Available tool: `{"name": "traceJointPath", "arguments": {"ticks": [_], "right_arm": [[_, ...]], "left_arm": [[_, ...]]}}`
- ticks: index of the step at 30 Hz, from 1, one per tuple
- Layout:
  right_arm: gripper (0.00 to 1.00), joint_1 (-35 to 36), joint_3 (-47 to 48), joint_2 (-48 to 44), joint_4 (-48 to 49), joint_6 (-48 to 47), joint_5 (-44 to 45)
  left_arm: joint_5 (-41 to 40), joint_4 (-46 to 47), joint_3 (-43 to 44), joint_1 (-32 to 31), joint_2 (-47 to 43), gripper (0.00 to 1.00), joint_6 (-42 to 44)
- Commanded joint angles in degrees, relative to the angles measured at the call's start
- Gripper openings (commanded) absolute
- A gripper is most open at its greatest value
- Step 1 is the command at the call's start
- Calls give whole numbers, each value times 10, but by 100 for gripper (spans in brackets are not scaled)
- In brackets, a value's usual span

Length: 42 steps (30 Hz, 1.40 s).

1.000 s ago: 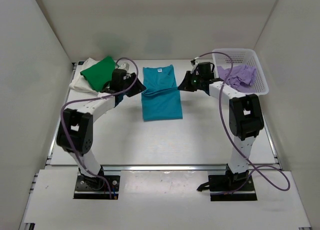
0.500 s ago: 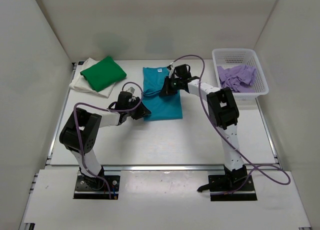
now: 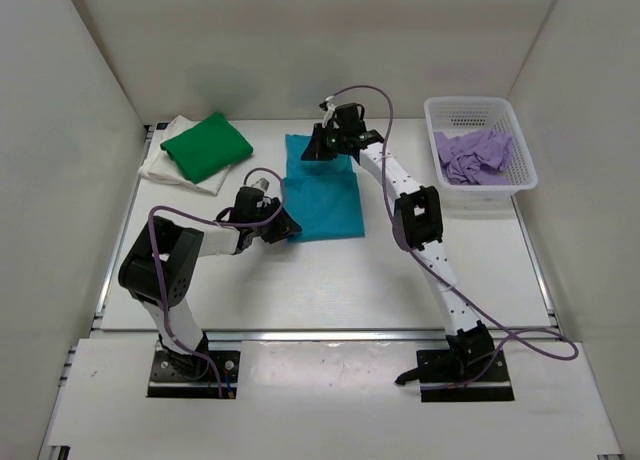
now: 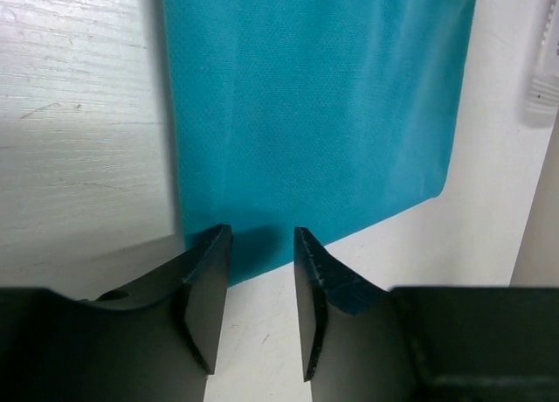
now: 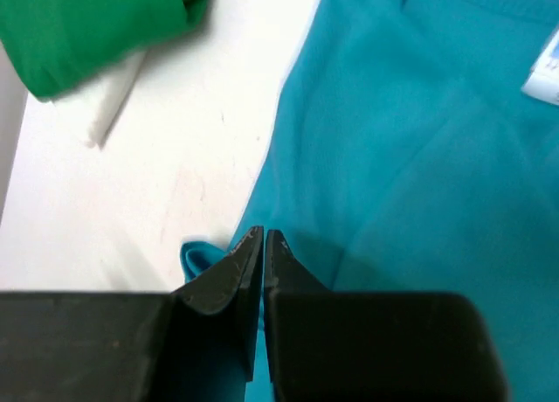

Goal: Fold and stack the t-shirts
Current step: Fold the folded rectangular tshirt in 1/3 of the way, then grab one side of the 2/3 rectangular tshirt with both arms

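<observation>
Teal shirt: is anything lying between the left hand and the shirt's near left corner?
Nothing visible. The left hand is open with its fingertips right at the near corner of the teal shirt, and only bare table lies beside it. The green shirt and the basket lie well off to either side.

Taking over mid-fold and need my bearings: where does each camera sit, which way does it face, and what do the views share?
Top external: high behind the bases, looking down on the table; both arms whole, teal t-shirt, green t-shirt, basket.
Left wrist: on the left arm, low, facing the teal t-shirt's near corner; its parted jaws.
Right wrist: on the right arm, looking down at that shirt's collar-side edge; closed jaws over it.
Shared: all three see the teal t-shirt.
</observation>
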Motion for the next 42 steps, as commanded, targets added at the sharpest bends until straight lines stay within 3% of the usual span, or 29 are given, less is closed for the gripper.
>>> {"name": "traceJointPath", "arguments": {"ticks": [1,4,11,14,16,18,22,25,27,28,29,31,33,34,37,38,40,42], "right_arm": [[3,-25,124,42,-64,25,-18],[1,-27,142,26,-115,-4,-24],[0,2,160,-121,-281,-110,167],[0,2,161,-190,-360,-113,229],[0,14,154,-230,-391,-109,269],[1,49,142,-290,-398,-113,320],[0,124,101,-386,-401,-114,449],[0,127,-37,-438,-414,-79,489],[0,137,-149,-465,-418,-43,567],[0,159,-278,-506,-379,-32,630],[0,187,-346,-536,-310,-33,658],[0,221,-577,-664,-189,-62,687],[0,202,-689,-797,-87,-66,632],[0,184,-751,-829,-65,-62,554],[1,77,-939,-963,107,-60,343],[0,42,-997,-987,156,-41,327],[3,-1,-1062,-989,229,-6,238],[14,-55,-1111,-974,294,42,187]], "left_arm": [[-4,-5,-13,5,-31,47,10],[-5,-13,-13,16,-77,51,17],[-33,-47,-27,21,-152,53,44],[-42,-45,-59,9,-183,42,50],[-53,-52,-69,-3,-207,24,56],[-55,-66,-64,-31,-242,13,75],[-102,-124,-63,-61,-312,2,106],[-71,-127,-85,-25,-342,2,99],[-80,-116,-112,-18,-347,3,85],[-98,-102,-127,-29,-350,6,92],[-102,-78,-131,-36,-351,8,90],[-82,-66,-136,-39,-337,7,103],[-43,-51,-134,-27,-312,9,94],[-34,-48,-131,-21,-295,9,89],[-50,-59,-114,-25,-251,11,90],[-60,-58,-112,-29,-237,14,86],[-60,-36,-126,-25,-224,24,62],[-53,2,-142,-18,-212,41,37]]}}
